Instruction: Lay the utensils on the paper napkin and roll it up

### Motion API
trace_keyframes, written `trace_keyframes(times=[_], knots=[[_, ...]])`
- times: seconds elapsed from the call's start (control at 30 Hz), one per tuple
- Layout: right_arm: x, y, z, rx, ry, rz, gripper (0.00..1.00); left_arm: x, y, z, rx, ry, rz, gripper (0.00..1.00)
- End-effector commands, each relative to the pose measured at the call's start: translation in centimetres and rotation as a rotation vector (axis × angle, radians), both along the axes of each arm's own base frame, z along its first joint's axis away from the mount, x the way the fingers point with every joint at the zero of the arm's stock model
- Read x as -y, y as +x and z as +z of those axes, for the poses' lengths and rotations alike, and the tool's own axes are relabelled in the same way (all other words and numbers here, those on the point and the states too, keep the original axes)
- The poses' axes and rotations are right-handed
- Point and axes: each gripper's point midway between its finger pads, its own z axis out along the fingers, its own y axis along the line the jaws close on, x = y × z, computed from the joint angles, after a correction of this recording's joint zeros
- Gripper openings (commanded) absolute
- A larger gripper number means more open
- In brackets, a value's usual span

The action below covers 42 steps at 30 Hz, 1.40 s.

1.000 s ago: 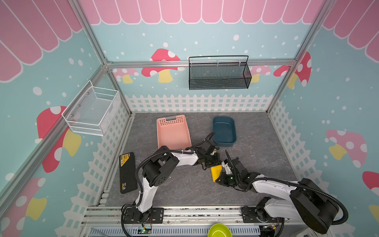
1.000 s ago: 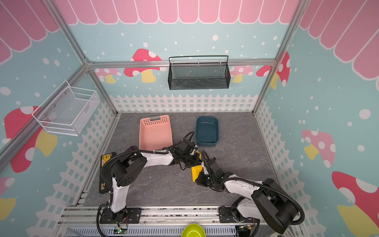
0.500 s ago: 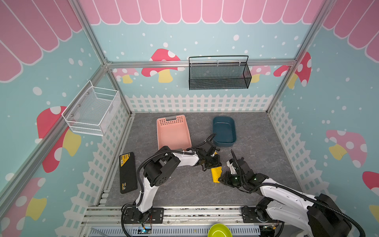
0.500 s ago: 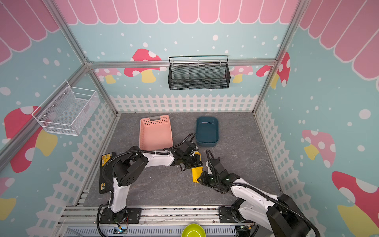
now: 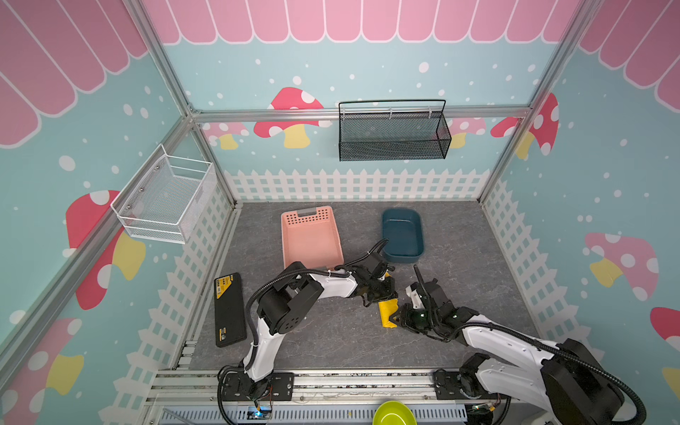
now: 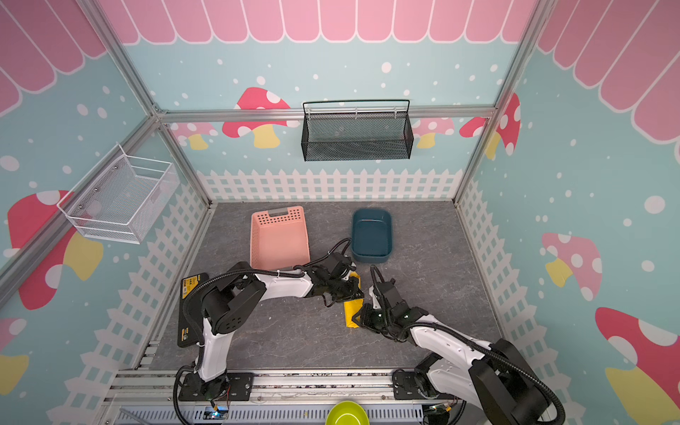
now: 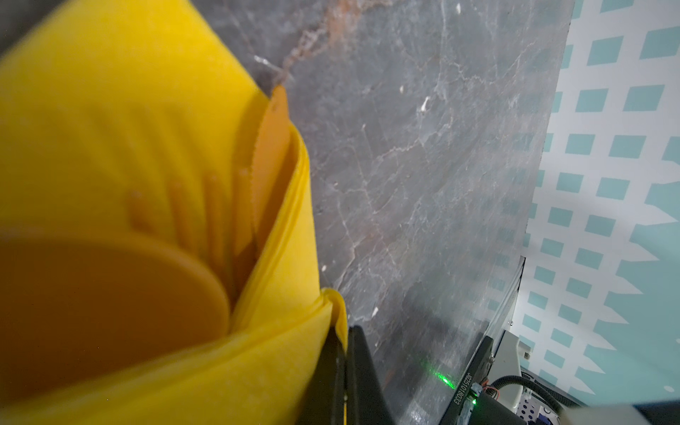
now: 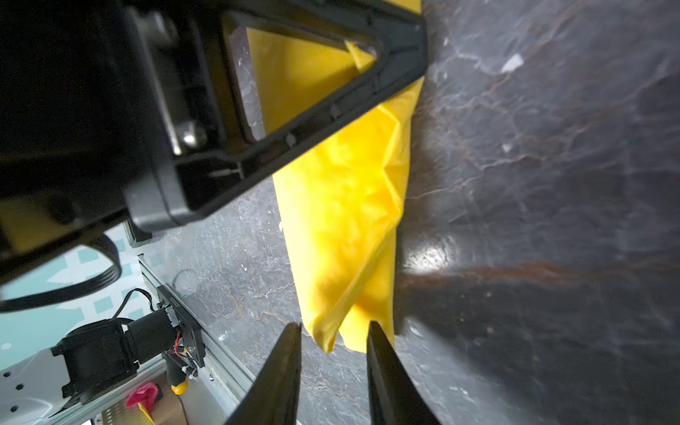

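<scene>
1. My left gripper (image 5: 385, 294) was clamped shut on the back end of the napkin (image 5: 388, 313), and its black fingers (image 7: 331, 371) pinched the folded yellow edge.
2. The napkin was a loose, narrow yellow roll on the grey worktop (image 5: 323, 342). It lay a little forward of the middle, running from back to front. The blue tub (image 5: 401, 232) sat behind it, nearer the back edge, and the pink basket (image 5: 311, 239) stood behind it to the left.
3. In my left wrist view the roll's open end showed the utensils tucked inside. I could see the spoon (image 7: 110, 312) with its round bowl and the tines of the fork (image 7: 211, 206). The toothed blade of the knife (image 7: 274, 147) poked just past the paper's edge.
4. My right gripper (image 8: 333, 331) stood partly open at the roll's front end and held nothing. The crumpled corner of the napkin sat between its two tips. I could not tell whether either tip touched the paper.
5. A black part (image 7: 465, 382) at the worktop's edge carried a white printed code. It was small and turned over, and it looked like J0251018033.
6. A flat black device (image 5: 230, 309) lay along the left edge. The print on its yellow labels (image 5: 223, 286) was too small to read.
</scene>
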Motion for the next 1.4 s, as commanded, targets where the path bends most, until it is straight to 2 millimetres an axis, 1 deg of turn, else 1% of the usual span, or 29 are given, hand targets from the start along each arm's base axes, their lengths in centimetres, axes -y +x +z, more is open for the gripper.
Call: trace_keyframes(times=[0.0, 0.2, 0.3, 0.43, 0.57, 0.7, 0.9, 0.97, 1.07, 1.13, 1.23, 1.3, 1.37], knots=[[-0.9, 0.9, 1.0, 0.021, 0.047, -0.004, 0.28, -0.8, -0.6, -2.1, -0.028, 0.07, -0.003, 0.0], [-0.7, 1.0, 0.8, 0.019, 0.038, -0.008, 0.15, -0.8, -0.6, -2.1, -0.027, 0.072, -0.005, 0.0], [-0.2, 0.7, 0.3, 0.007, 0.01, -0.01, 0.05, -0.9, -0.7, -2.1, -0.028, 0.074, -0.005, 0.0], [0.9, 0.0, -0.4, -0.01, -0.047, -0.015, 0.0, -0.9, -0.7, -2.3, -0.03, 0.079, -0.006, 0.0], [1.6, -0.7, -1.1, -0.03, -0.075, -0.022, 0.0, -1.0, -0.7, -2.4, -0.03, 0.085, -0.004, 0.0], [2.5, -1.6, -2.3, -0.055, -0.106, -0.032, 0.0, -1.1, -0.7, -2.5, -0.032, 0.09, -0.004, 0.0], [3.8, -2.7, -3.8, -0.091, -0.162, -0.042, 0.0, -1.2, -0.6, -2.1, -0.019, 0.091, 0.002, 0.0], [4.1, -3.1, -4.3, -0.104, -0.177, -0.038, 0.0, -1.1, -0.3, -1.5, 0.004, 0.085, -0.003, 0.0], [3.9, -3.4, -4.6, -0.119, -0.172, -0.019, 0.0, -0.5, 0.1, 0.4, 0.057, 0.052, -0.019, 0.0], [3.5, -3.4, -4.5, -0.12, -0.154, -0.004, 0.0, 0.1, 0.3, 1.7, 0.087, 0.021, -0.045, 0.0], [3.0, -3.1, -4.2, -0.117, -0.144, 0.013, 0.0, 0.9, 0.2, 3.2, 0.113, -0.015, -0.088, 0.01], [2.9, -3.1, -4.2, -0.115, -0.146, 0.022, 0.0, 1.4, -0.1, 3.7, 0.118, -0.03, -0.113, 0.02], [2.9, -3.1, -4.3, -0.116, -0.15, 0.026, 0.0, 1.8, -0.3, 3.6, 0.105, -0.037, -0.133, 0.02]])
